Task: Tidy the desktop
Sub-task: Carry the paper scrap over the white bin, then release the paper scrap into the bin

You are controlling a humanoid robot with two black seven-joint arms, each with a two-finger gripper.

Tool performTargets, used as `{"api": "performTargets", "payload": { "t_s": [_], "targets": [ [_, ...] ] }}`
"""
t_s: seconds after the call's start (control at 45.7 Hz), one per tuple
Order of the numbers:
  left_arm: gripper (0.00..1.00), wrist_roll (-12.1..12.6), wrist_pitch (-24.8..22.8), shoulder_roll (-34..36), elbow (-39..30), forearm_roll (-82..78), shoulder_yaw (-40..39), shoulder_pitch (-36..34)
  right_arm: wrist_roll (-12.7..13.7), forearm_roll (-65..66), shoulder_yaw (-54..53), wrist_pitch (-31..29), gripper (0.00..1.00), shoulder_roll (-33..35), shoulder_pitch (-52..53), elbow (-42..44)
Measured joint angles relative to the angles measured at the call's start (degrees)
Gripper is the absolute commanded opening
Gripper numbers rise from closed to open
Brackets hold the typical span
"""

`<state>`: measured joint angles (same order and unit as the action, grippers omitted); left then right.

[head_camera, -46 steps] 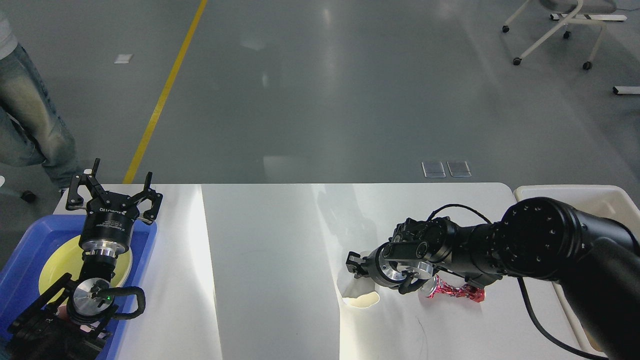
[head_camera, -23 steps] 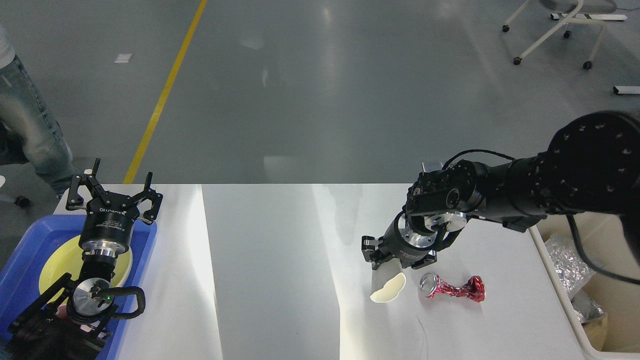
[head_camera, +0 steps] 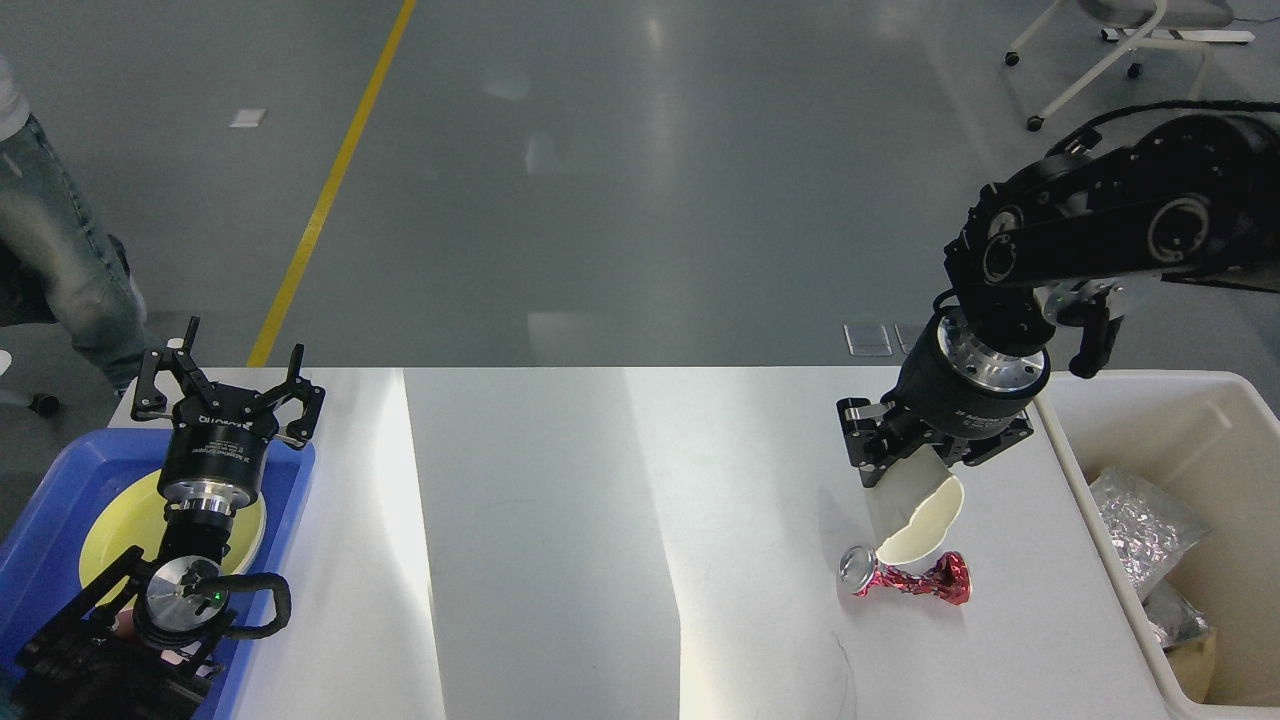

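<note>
Right two-finger gripper [head_camera: 905, 470], black with a silver wrist ring, pointing down from a black arm coming in at upper right, fingers clamped on the upper wall of a crushed white paper cup [head_camera: 918, 520]. Cup hanging tilted, open mouth facing down and toward the viewer, rim dented; its lower edge is well clear of the surface. Just below the cup in the view, a crumpled red aluminium drinks can [head_camera: 905, 578], lying on its side, silver top toward the left, pinched at the waist. Both over the right part of the large white smooth rectangular desktop [head_camera: 560, 540], filling the lower middle of the view from the blue tray on the left to the cream bin on the right. Left two-finger gripper [head_camera: 228, 378], black, fingers spread wide apart and holding nothing, poised at the far edge of a blue rectangular plastic tray [head_camera: 45, 545] with a pale yellow round plate [head_camera: 110, 535] lying in it. Cream rectangular plastic bin [head_camera: 1100, 400] just beside the desktop's right edge, crumpled clear plastic wrapping [head_camera: 1140, 530] inside. Grey floor beyond, with a yellow painted line [head_camera: 330, 185], legs in blue jeans [head_camera: 55, 245] at far left, and a white wheeled chair base [head_camera: 1110, 60] at top right.
</note>
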<state>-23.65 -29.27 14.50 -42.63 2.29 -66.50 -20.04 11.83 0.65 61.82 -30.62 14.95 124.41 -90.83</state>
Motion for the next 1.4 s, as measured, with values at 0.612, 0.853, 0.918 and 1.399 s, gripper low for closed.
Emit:
{"api": "performTargets", "payload": {
  "t_s": [0.612,0.853,0.918,1.399],
  "targets": [
    [0.97,0.00,0.00,0.00,0.00,0.00,0.03,0.01,-0.90,-2.56,13.88,7.26,0.00,10.41,-1.44,2.16],
    [0.97,-0.03,0.00,0.00,0.00,0.00,0.06,0.09,-0.86,2.42,13.09,7.09,0.00,24.55,-16.27,19.58],
    [0.97,-0.07,0.00,0.00,0.00,0.00,0.06,0.09,-0.85,2.30,12.04,7.78,0.00,26.54,-21.21,24.81],
    [0.97,-0.08,0.00,0.00,0.00,0.00,0.06,0.09,-0.86,0.36,-19.74,26.02,0.00,20.66,-76.02,66.46]
  ]
}}
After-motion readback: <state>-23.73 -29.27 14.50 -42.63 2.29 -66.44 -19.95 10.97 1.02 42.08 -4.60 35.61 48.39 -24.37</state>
